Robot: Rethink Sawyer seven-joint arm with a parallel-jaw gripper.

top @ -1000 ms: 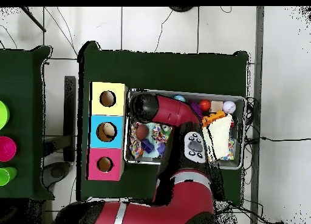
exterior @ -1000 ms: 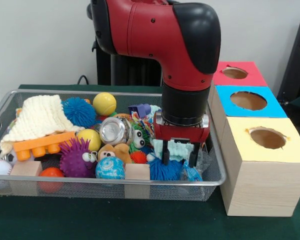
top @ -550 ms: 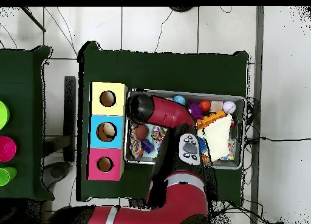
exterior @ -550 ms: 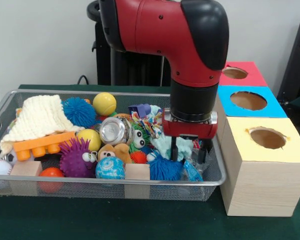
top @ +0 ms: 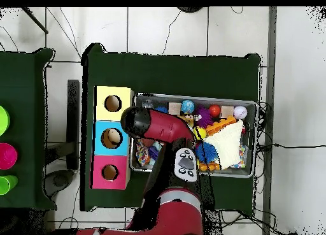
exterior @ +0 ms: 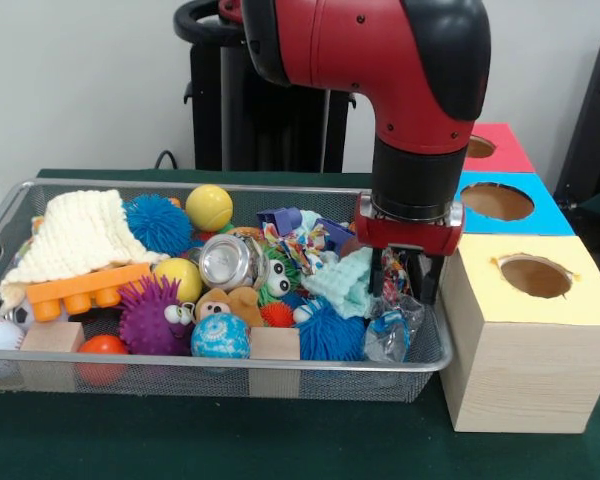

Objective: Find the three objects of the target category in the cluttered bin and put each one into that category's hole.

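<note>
A colourful crinkly packet [exterior: 395, 275] lies below the open fingers of the gripper [exterior: 405, 292], in the wire bin [exterior: 230, 375] beside the yellow box [exterior: 530, 330]. No hole shows anything delivered; all placements apparently remain.

A dark green worktop [exterior: 180, 440] carries everything here. Directly on it sits a wire mesh bin [exterior: 230, 378] heaped with toys, and touching or just beside the bin's end stands a row of three pale wooden boxes, each with a round hole in its coloured top: a yellow box [exterior: 530, 330], a blue box [exterior: 500, 205] and a red box [exterior: 485, 148]. From overhead the row runs along the bin's short side, yellow box [top: 113, 103] at one end, red box [top: 110, 172] at the other
</note>
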